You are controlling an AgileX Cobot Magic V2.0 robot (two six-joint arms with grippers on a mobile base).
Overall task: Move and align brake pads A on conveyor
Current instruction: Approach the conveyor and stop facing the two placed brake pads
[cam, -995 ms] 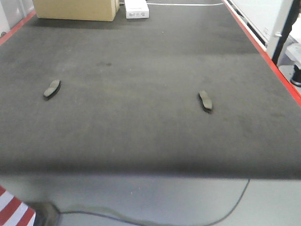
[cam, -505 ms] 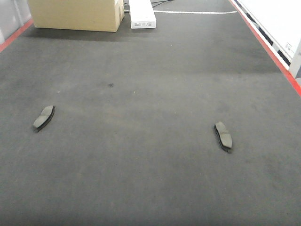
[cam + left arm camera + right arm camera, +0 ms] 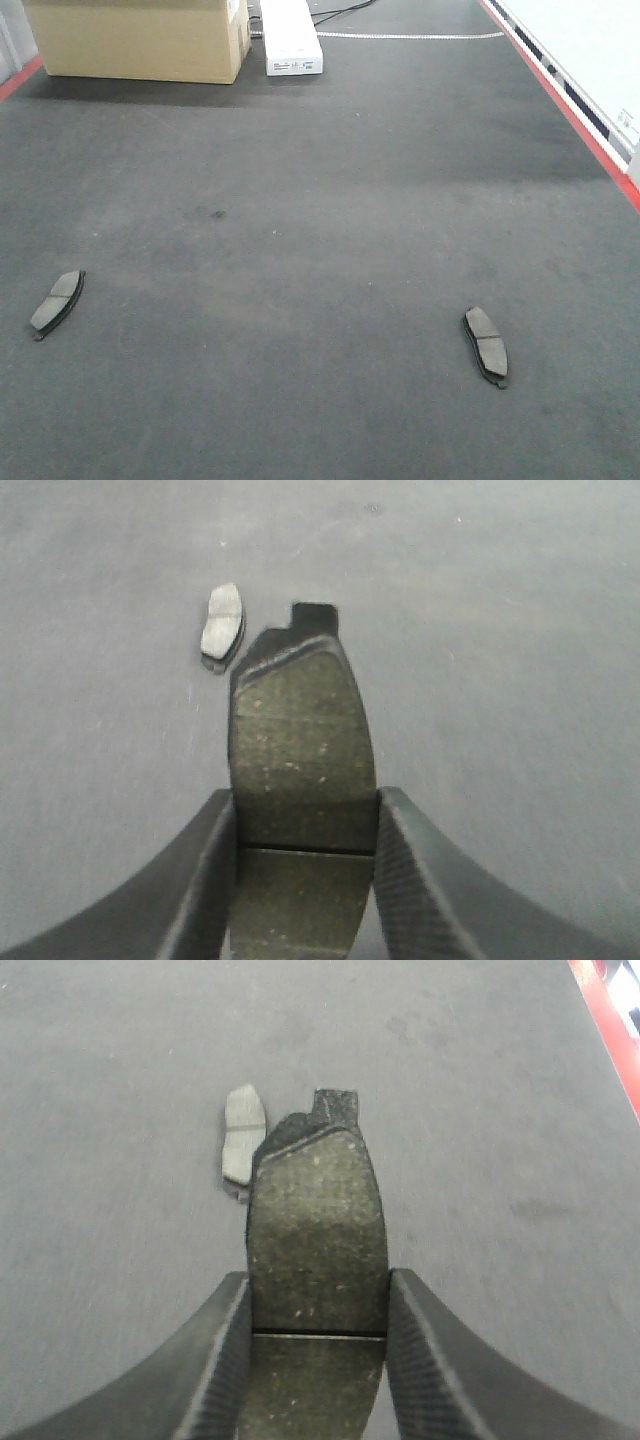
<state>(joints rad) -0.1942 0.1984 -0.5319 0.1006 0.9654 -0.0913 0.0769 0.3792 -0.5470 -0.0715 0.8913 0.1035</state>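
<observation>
Each gripper pinches a brake pad. The left gripper (image 3: 305, 880) clamps its held pad (image 3: 302, 770) by the long edges, friction face up, above the conveyor belt (image 3: 500, 630); a loose pad (image 3: 221, 625) lies on the belt just beyond its tip. The right gripper (image 3: 318, 1365) grips another pad (image 3: 318, 1245) the same way, with a second loose pad (image 3: 241, 1142) lying beside its far end. In the front view those two lie well apart, near the left edge (image 3: 56, 303) and toward the right edge (image 3: 486, 345). A cardboard box (image 3: 140, 40) and a white box (image 3: 291, 40) sit at the far end.
</observation>
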